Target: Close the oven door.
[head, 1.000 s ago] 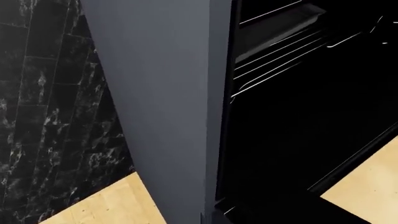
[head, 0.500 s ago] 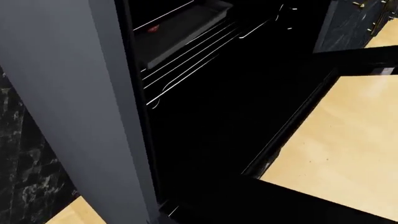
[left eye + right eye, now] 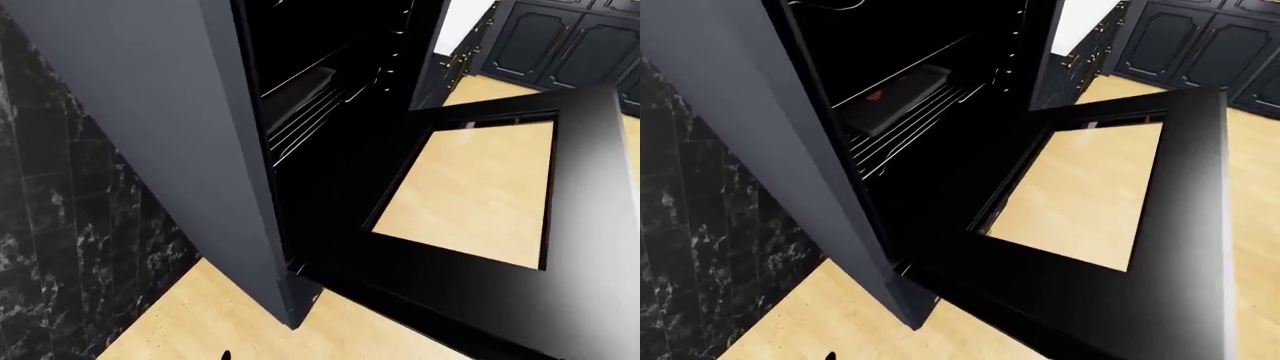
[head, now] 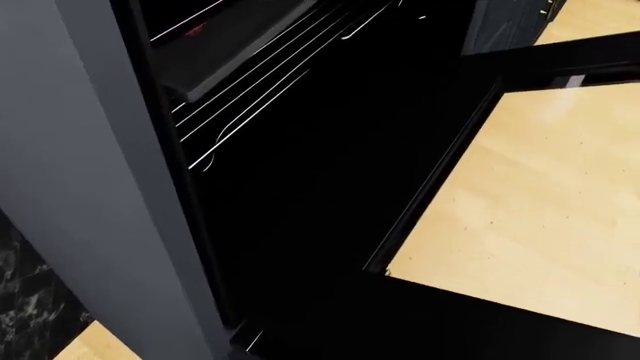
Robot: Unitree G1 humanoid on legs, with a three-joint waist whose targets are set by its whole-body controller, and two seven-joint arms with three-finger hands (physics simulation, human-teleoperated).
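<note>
The black oven [image 3: 930,142] stands open in a tall grey cabinet [image 3: 160,127]. Its door [image 3: 1180,195] hangs down flat, black-framed with a glass window [image 3: 1080,187] through which the wooden floor shows. Inside are wire racks [image 4: 250,97] and a dark tray [image 3: 895,97] with a small red thing on it. Neither of my hands shows in any view; only a small dark tip [image 3: 225,355] pokes in at the left-eye view's bottom edge.
A black marble wall [image 3: 60,247] runs along the left. Dark cabinets with gold handles [image 3: 560,45] stand at the top right. Light wooden floor [image 3: 210,322] lies below the oven and beyond the door.
The whole head view has shifted: the camera has swung right, so the grey cabinet side slid left and more of the open door and its window came into view.
</note>
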